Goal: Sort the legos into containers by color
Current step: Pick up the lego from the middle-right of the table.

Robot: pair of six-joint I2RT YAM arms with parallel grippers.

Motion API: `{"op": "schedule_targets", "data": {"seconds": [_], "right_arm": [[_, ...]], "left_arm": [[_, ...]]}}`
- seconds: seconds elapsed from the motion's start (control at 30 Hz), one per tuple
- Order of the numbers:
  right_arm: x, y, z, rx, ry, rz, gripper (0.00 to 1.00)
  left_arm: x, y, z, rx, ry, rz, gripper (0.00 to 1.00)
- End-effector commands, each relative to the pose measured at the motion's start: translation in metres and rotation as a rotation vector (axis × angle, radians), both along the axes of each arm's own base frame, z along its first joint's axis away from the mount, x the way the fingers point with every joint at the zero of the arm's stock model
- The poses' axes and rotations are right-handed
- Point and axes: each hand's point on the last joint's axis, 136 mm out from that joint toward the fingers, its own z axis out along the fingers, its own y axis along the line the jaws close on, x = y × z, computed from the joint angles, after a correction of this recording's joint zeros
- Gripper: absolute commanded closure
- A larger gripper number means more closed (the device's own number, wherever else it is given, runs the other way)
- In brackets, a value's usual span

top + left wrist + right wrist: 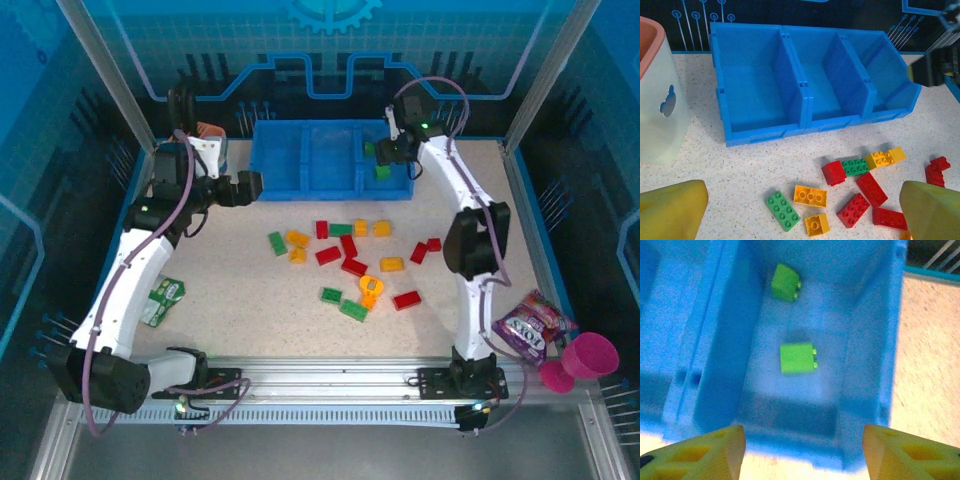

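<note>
1. While the right gripper (385,152) hangs over the right-hand compartment of the blue tray (305,183), its jaws stand part open with nothing between them. The yellow fingers (705,455) sit either side of the bay and point down into it.
2. Two green bricks (797,358) lie on that compartment's floor, apart from each other: one mid-floor, one near the far wall.
3. Right arm (470,250): forearm runs from the elbow back and left to the tray, lower link near upright over its base at the near-right edge.
4. Left gripper (804,189) is wide open and holds nothing. It sits high over the table (250,300), just beside the tray's near-left corner.
5. Left arm (130,260): leans up from the near-left base to the elbow, wrist bent right toward the tray.
6. Loose legos (350,262) in red, green and yellow-orange are scattered mid-table, in front of the tray, between the arms.
7. Hard to read:
   - From overhead, the right gripper covers part of the right compartment, and its finger gap can't be read there.
   - The right wrist view is soft, so brick studs blur.
   - In the left wrist view a finger cuts off a red brick.
   - The utensil holder (657,100) is cropped at the left edge.
   - There is a dark blurred shape at the right edge; can't tell what it is.
</note>
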Motion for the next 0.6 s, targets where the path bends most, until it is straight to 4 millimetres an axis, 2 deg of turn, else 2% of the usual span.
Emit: {"op": "schedule_targets", "data": {"seconds": [0.0,0.1,0.17,0.33,0.43,0.57], "right_arm": [[-0.049,-0.014,0.001,0.01,0.056,-0.086,0.32],[-0.105,-0.038,-0.017,0.064,0.157,-0.197,0.32],[-0.137,-0.048,-0.031,0.083,0.186,-0.236,0.32],[-0.198,-0.052,-0.065,0.172,0.256,-0.287,0.33],[-0.218,-0.055,-0.081,0.178,0.312,-0.325,0.37],[-0.223,-0.057,-0.094,0.177,0.338,-0.351,0.39]], "left_arm": [[-0.008,-0.004,0.01,-0.002,-0.036,-0.024,0.01],[-0.008,-0.004,0.009,-0.006,-0.038,-0.024,0.01],[-0.008,-0.004,0.008,-0.009,-0.036,-0.027,0.01],[-0.007,-0.007,0.006,-0.018,-0.026,-0.036,0.01],[-0.007,-0.007,0.006,-0.021,-0.024,-0.036,0.01],[-0.007,-0.009,0.006,-0.029,-0.022,-0.04,0.01]]}}
